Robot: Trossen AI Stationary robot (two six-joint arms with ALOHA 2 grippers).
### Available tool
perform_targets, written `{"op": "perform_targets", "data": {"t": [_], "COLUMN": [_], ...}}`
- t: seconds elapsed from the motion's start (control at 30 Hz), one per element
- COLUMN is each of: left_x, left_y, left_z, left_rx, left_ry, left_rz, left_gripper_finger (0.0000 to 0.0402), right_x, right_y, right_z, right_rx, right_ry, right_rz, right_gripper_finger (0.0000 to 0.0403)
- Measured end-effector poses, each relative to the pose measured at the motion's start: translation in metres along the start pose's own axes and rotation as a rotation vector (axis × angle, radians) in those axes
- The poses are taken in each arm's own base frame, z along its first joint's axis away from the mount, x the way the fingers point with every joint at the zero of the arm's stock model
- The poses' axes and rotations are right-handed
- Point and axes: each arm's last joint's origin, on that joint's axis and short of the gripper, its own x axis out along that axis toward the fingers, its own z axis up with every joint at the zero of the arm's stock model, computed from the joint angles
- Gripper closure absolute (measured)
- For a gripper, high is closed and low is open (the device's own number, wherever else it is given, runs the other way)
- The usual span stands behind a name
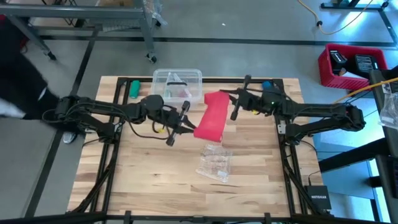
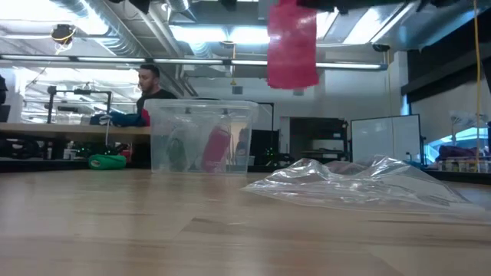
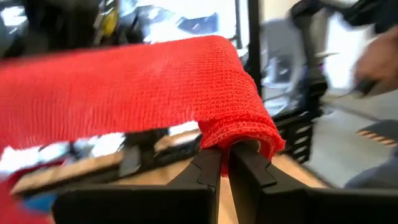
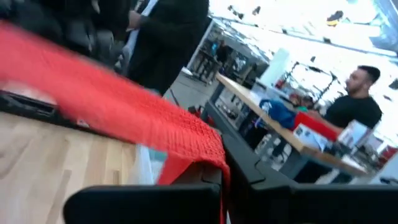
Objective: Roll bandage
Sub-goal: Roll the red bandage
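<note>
Robotics lab, exposed ceiling ducts (image 2: 84, 11), cluttered workbenches (image 2: 61, 130), concrete floor (image 1: 249, 25)

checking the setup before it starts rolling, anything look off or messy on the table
A crumpled clear plastic wrapper lies loose mid-table, under the lifted bandage. The bandage is held off the table by the left gripper and right gripper. Otherwise nothing stands out.

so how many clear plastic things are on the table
2: a clear plastic box at the table's far edge, and a crumpled clear plastic wrapper lying nearer the middle, below the red stretchy bandage. Others may be hidden.
</note>
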Motion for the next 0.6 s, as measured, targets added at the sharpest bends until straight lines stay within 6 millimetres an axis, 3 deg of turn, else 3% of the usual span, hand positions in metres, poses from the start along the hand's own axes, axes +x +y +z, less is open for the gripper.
{"op": "perform_targets", "data": {"t": [0.6], "left_x": [-0.006], "left_y": [0.018], "left_z": [-0.014], "left_rx": [-0.058], "left_ry": [0.148], "left_rz": [0.281], "left_gripper_finger": [0.0389], "right_x": [0.053], "right_y": [-0.011], "right_z": [0.058], "right_rx": [-0.159], "right_ry": [0.038], "right_rz": [0.088], "right_gripper_finger": [0.0402]}}
